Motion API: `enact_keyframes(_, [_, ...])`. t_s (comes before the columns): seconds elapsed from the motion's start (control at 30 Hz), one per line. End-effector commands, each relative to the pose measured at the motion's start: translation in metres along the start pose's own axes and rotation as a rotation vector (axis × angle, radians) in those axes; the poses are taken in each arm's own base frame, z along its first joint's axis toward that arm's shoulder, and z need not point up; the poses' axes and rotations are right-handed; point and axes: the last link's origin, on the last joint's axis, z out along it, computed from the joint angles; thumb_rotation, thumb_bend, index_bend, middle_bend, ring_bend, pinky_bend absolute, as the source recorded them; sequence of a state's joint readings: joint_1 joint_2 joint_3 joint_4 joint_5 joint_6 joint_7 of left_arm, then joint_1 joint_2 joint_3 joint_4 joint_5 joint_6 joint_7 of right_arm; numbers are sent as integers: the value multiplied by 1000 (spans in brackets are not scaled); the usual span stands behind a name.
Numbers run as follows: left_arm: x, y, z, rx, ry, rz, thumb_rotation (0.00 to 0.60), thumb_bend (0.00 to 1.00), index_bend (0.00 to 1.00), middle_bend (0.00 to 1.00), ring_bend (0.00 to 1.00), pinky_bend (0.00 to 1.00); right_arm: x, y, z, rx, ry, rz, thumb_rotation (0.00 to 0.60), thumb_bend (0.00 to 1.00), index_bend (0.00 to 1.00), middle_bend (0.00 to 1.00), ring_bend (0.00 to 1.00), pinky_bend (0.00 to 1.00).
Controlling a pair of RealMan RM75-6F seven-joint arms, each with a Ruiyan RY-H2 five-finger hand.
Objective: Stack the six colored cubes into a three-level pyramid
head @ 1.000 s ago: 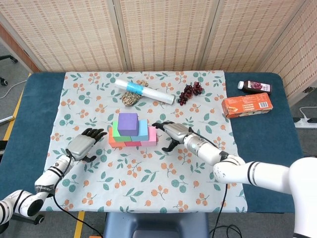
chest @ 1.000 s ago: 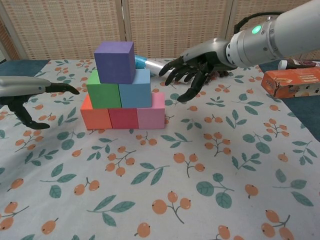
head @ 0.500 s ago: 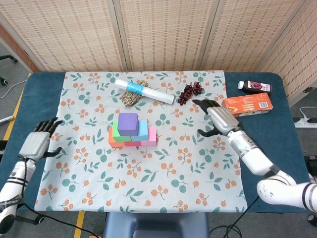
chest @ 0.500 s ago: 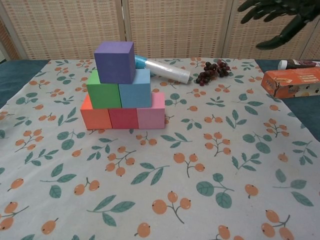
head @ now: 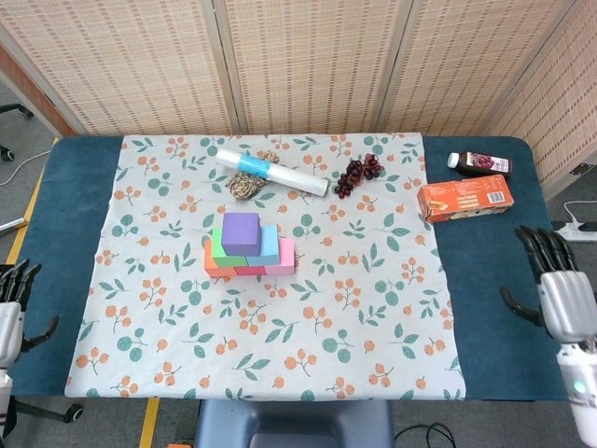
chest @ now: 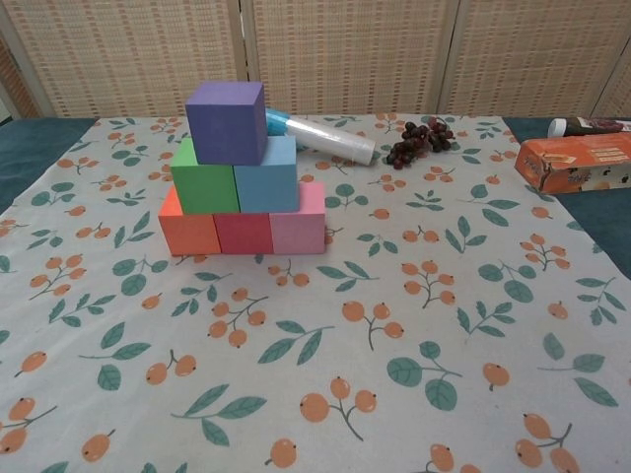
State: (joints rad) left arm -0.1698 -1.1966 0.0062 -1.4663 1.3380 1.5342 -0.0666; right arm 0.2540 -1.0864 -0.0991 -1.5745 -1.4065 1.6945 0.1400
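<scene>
place: looked like a staged robot test space, not a lived-in room
backdrop: woven screen panels [head: 308,65] stood right behind the table [head: 79,196]
table cover: a floral cloth [head: 373,280] lay over the table's blue top
beside the table: floor tape [head: 28,224], a chair caster [head: 7,154] and a power strip [head: 580,229]

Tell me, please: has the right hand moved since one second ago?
Yes. The right hand has drawn back from beside the cube pyramid to the table's right edge, past the orange box, fingers spread, holding nothing.
</scene>
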Motion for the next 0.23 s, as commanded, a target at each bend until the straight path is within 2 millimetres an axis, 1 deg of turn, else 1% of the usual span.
enact_keyframes(0.03, [-5, 6, -19, -8, -25, -1, 600, 320, 66, 5, 0, 23, -7, 6, -37, -10, -1, 25, 600, 234, 0, 51, 0, 0])
enact_keyframes(0.1, [-7, 10, -27, -16, -40, 1, 600, 320, 66, 5, 0, 23, -8, 9, -49, -29, -5, 19, 600, 234, 0, 51, 0, 0])
enact_keyframes(0.23, [-11, 17, -38, -28, -60, 2, 600, 319, 66, 5, 0, 21, -10, 10, -61, -51, -18, 33, 600, 234, 0, 51, 0, 0])
